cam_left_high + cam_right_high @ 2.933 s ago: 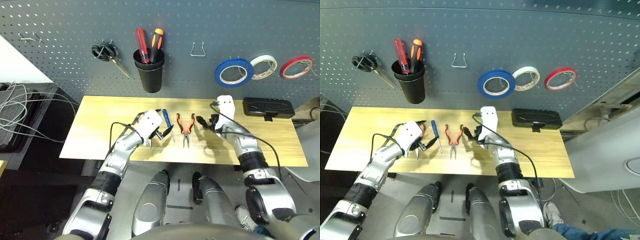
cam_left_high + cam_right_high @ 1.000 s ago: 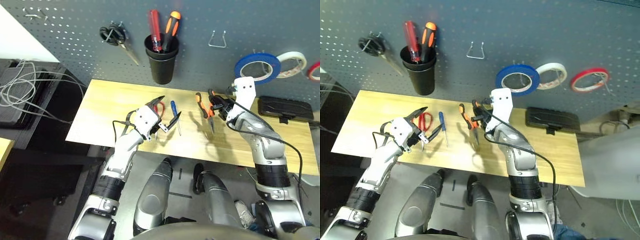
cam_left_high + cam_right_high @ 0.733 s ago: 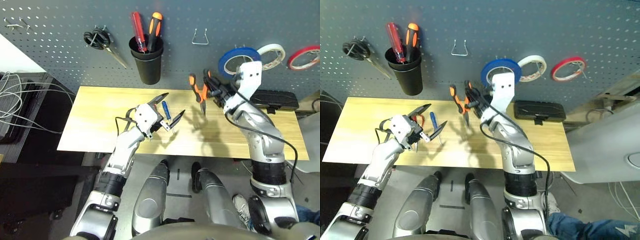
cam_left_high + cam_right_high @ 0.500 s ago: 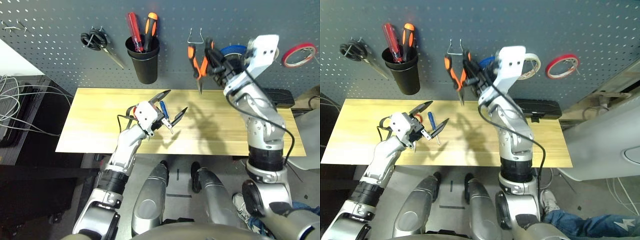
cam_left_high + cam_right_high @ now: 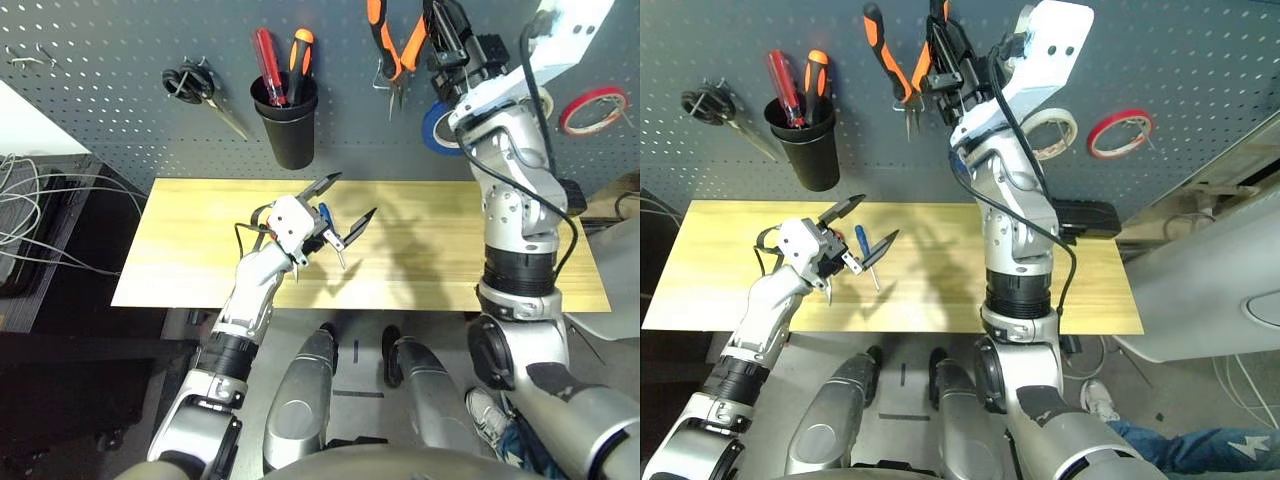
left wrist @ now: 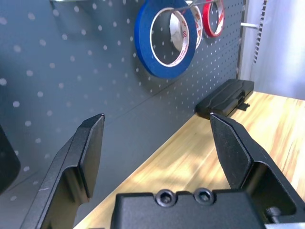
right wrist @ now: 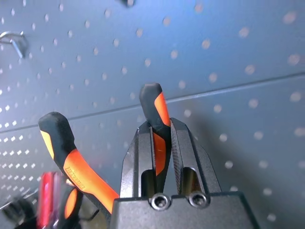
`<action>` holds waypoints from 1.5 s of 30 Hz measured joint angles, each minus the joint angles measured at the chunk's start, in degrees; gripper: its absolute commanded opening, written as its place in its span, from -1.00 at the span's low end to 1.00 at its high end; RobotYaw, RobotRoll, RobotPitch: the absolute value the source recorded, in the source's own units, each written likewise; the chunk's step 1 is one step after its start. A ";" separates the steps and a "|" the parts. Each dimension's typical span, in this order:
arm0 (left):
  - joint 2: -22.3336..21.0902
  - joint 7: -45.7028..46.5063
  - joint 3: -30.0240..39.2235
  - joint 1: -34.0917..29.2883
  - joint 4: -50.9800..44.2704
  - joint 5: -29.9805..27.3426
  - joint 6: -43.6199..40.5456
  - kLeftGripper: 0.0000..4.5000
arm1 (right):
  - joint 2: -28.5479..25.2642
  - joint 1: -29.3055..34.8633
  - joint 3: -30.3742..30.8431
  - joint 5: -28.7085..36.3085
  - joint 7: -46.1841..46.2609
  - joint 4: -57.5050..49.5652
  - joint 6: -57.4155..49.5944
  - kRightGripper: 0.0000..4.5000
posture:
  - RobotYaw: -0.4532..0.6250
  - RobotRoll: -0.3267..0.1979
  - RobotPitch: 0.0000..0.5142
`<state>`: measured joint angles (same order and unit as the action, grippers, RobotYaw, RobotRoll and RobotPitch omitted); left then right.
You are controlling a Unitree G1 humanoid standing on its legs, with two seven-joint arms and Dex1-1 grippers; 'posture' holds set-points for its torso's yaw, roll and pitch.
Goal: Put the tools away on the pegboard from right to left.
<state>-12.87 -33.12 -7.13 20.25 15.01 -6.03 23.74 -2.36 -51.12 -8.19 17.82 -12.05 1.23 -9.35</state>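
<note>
My right gripper (image 5: 438, 38) is raised high against the pegboard (image 5: 120, 120), shut on one handle of the orange-and-black pliers (image 5: 392, 48). Their nose hangs down by a wire hook (image 5: 383, 78). In the right wrist view the fingers (image 7: 180, 143) clamp that handle, and the other handle (image 7: 71, 160) splays free. The blue tape ring (image 6: 167, 38) hangs on the board, partly behind my right arm. My left gripper (image 5: 350, 197) hovers open over the table. The small blue-handled screwdriver (image 5: 862, 241) lies just under it. A bit of the red-handled scissors (image 5: 836, 236) shows beside it.
A black cup (image 5: 288, 130) with red and orange screwdrivers hangs on the board. Black-handled scissors (image 5: 195, 82) hang to its left. White tape (image 5: 1065, 125) and red tape (image 5: 592, 108) hang at the right. A black case (image 5: 1090, 215) lies on the wooden table (image 5: 200, 260).
My right arm has lifted the pliers from the table up to the top of the pegboard. The left gripper has stayed open over the screwdriver.
</note>
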 measured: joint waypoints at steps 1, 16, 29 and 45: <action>-0.01 0.00 0.01 0.02 0.00 -0.04 0.00 1.00 | 0.00 -0.41 0.00 -0.23 0.06 0.94 1.34 -0.88 | 0.13 0.25 -0.04; -0.52 0.34 0.26 -0.44 -0.37 -0.28 -0.06 1.00 | 1.29 -5.13 -0.43 -3.18 2.88 16.84 17.78 -0.88 | 0.18 0.25 0.08; -1.50 0.75 0.26 -2.15 -3.16 -0.31 -1.39 1.00 | 2.19 -5.52 -0.31 -3.06 3.98 17.59 19.30 -0.88 | 0.20 0.25 0.18; -1.62 0.86 0.23 -2.72 -3.86 -0.57 -2.60 1.00 | 2.20 -8.82 -0.56 -2.10 5.75 16.25 19.27 -0.88 | 0.20 0.25 0.27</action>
<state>-14.49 -32.25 -6.90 17.53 11.15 -6.60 21.13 -0.16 -59.93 -8.75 15.72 -6.30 17.48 9.93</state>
